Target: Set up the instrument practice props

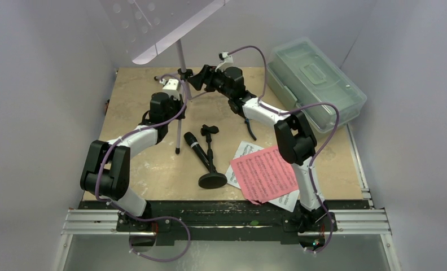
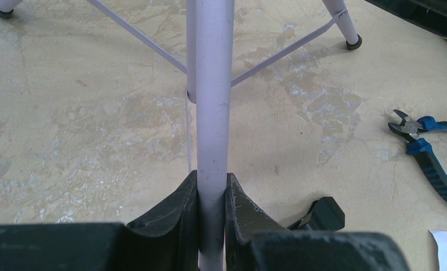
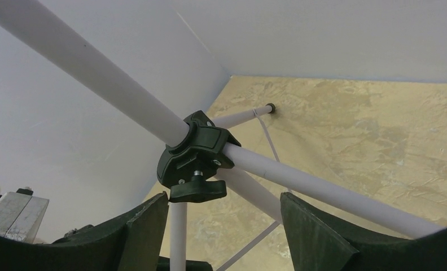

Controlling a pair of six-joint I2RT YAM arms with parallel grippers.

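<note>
Left gripper (image 2: 211,195) is clamped tight on a tube of the stand (image 1: 181,56) at the back of the table, right gripper (image 3: 221,197) wide open and empty just short of the knob (image 3: 197,191), so I'd brace the stand dead steady and close squarely on that knob before twisting.

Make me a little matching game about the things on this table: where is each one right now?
Things: 1 music stand; 2 microphone; 3 pink sheet; 4 plastic box.
Places: A on white sheets; B far right corner of the table; C held by left gripper; D lying beside small black stand.
Pairs: 1-C, 2-D, 3-A, 4-B.
</note>
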